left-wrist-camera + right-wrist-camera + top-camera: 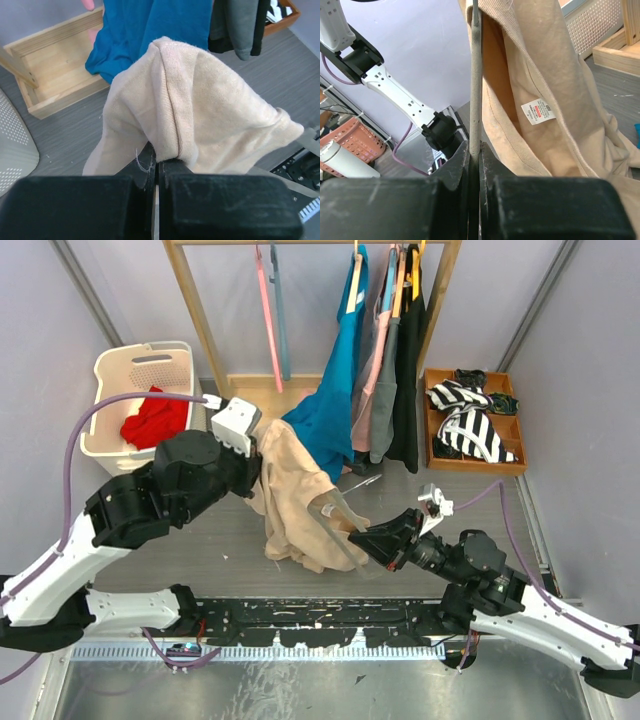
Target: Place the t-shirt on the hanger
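Note:
The beige t-shirt [295,502] hangs crumpled between the two arms above the table. My left gripper [256,458] is shut on a fold of the t-shirt's upper edge and holds it up; in the left wrist view the t-shirt [210,110] drapes over the closed gripper [157,161]. My right gripper [366,536] is shut on the pale, see-through hanger [338,512], which lies against the shirt's lower right part. In the right wrist view the hanger's grey bar [476,75] rises from the closed gripper [475,148], next to the t-shirt's open neck with its white label [555,65].
A wooden rack [196,320] at the back holds a teal-blue garment [335,390], dark garments [405,370] and a pink hanger [267,320]. A white basket [110,370] with a red cloth [152,420] stands at the back left. A wooden tray [432,445] with striped cloth sits at the right.

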`<state>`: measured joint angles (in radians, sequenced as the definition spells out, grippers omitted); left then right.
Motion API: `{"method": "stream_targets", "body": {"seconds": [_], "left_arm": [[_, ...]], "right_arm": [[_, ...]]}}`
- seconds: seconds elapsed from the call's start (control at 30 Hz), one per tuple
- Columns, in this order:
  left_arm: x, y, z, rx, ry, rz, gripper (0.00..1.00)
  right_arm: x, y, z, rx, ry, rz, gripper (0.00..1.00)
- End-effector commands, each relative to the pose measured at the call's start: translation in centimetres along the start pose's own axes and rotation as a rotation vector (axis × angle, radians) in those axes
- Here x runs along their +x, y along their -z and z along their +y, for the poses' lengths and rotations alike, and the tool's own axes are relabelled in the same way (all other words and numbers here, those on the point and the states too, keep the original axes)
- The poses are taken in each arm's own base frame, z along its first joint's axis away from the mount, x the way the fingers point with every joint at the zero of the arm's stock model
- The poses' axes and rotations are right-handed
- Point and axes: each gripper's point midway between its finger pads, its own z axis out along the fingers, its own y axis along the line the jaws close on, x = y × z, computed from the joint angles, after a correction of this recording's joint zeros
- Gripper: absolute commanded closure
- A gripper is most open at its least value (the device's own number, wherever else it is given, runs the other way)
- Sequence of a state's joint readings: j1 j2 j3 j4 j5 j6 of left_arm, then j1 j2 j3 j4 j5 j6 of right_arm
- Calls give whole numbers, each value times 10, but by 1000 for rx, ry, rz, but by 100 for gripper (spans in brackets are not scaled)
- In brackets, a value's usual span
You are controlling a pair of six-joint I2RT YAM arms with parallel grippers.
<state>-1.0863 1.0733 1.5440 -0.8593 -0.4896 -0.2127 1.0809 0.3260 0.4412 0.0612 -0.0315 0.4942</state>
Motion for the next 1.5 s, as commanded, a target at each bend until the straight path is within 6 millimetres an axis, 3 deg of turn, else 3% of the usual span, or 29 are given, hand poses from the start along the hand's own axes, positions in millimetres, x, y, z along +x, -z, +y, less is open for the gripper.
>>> {"method": "stream_targets", "body": {"seconds": [0.0, 0.07, 0.13, 0.2, 0.27, 0.67, 1.1, 1.27, 1.47], "left_arm": [[-15, 16, -8, 71, 30, -10, 93], [-16, 22, 8, -3, 18, -3, 87], [-19, 31, 22, -50, 14, -21, 62], [-23, 41, 30, -63, 12, -48, 45], [-28, 51, 34, -49, 10, -77, 39], [-46, 94, 21, 151, -29, -123, 36], [14, 102, -54, 560, -84, 180, 23], [25, 102, -68, 641, -106, 223, 16], [48, 100, -92, 765, -118, 359, 18]], "right_arm": [[-60, 3, 38, -130, 77, -186, 99], [-65, 6, 39, -118, 101, -184, 99], [-66, 8, 38, -105, 113, -169, 99], [-63, 9, 37, -94, 124, -134, 99], [-56, 7, 37, -97, 125, -91, 99], [-18, 9, 48, -183, 96, 95, 99], [2, 22, 71, -314, 95, 259, 99], [8, 24, 76, -346, 91, 300, 99], [12, 22, 74, -347, 104, 322, 99]]}}
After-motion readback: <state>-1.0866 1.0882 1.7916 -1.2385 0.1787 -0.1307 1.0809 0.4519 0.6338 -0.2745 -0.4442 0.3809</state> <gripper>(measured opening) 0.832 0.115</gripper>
